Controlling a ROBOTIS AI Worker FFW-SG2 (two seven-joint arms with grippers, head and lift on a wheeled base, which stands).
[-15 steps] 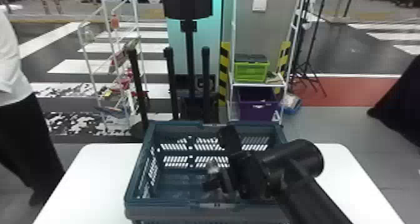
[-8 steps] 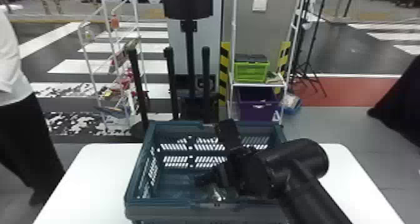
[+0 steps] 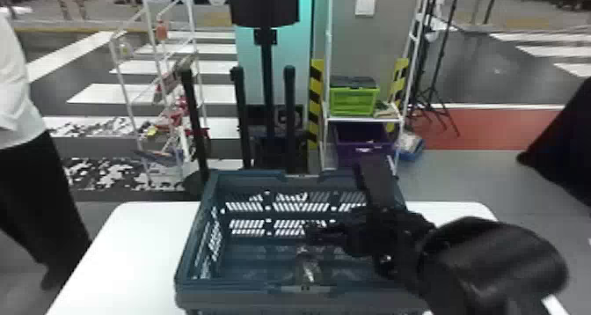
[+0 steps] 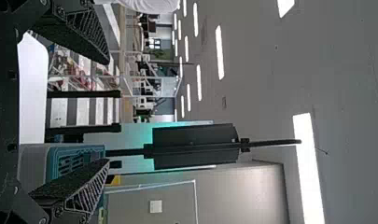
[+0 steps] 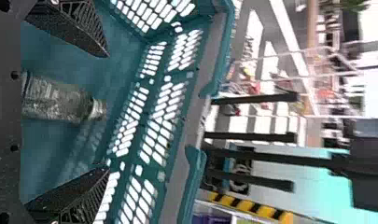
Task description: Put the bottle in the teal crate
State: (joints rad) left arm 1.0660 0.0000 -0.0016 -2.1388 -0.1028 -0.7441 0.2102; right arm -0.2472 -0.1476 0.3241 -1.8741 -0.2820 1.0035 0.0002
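The clear plastic bottle (image 5: 56,100) lay in the teal slatted plastic crate (image 3: 237,297), and the black two-fingered right gripper (image 5: 107,112) stood wide, holding nothing. I judged the release done; next, that arm needed to lift out without catching the rim.

Counted by kind: one teal crate (image 3: 228,297), one lime-green crate (image 3: 354,102), one purple crate (image 3: 362,148); one bottle (image 5: 56,100); one white table (image 3: 118,252); one wall plate (image 3: 366,5); two yellow-and-black striped strips (image 3: 315,103).
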